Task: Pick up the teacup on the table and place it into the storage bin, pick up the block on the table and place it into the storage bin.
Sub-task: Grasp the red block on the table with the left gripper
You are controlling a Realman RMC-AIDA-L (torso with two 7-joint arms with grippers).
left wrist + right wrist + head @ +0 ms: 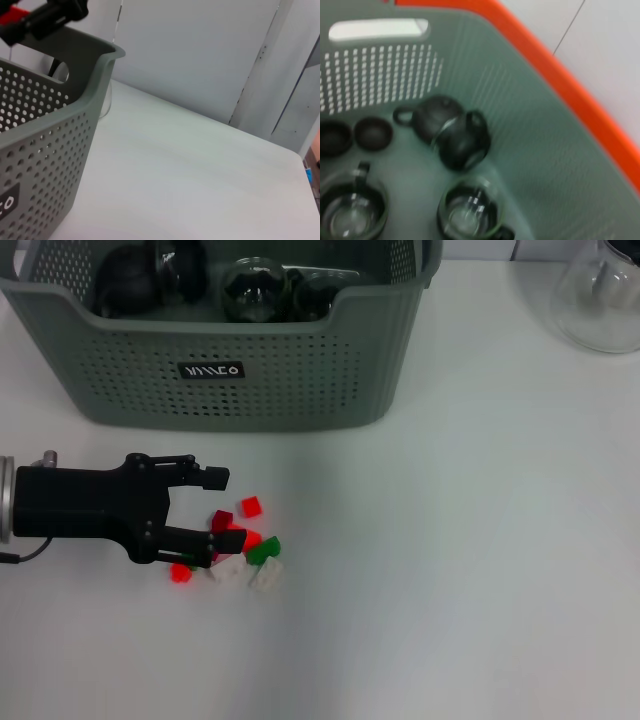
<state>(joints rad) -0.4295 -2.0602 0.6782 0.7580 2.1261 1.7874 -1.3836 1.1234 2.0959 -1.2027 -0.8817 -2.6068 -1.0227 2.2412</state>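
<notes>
**Left gripper spread at the pile of blocks, bin already holding teaware**

The head view alone shows the work: the black left gripper [205,508] lies low over the white table [470,540], fingers spread wide, the nearer one hanging over a loose heap of small red, green and white plastic blocks [243,550]. It grips nothing that can be made out. Just behind stands the large grey-green perforated plastic storage bin [300,370], its black label facing the robot; a clear glass vessel [603,300] sits at the table's far right corner.

The left wrist view adds only the right gripper's fingers, the bin's scooped rim [95,75], bare tabletop and pale wall panels [200,55] beyond.

The right wrist view looks down into the bin, which the head view barely shows: a dark round teapot [432,117], two small dark cups [372,133], and glass teacups [470,212] resting on the floor. The right gripper itself appears at the top left of the left wrist view.
</notes>
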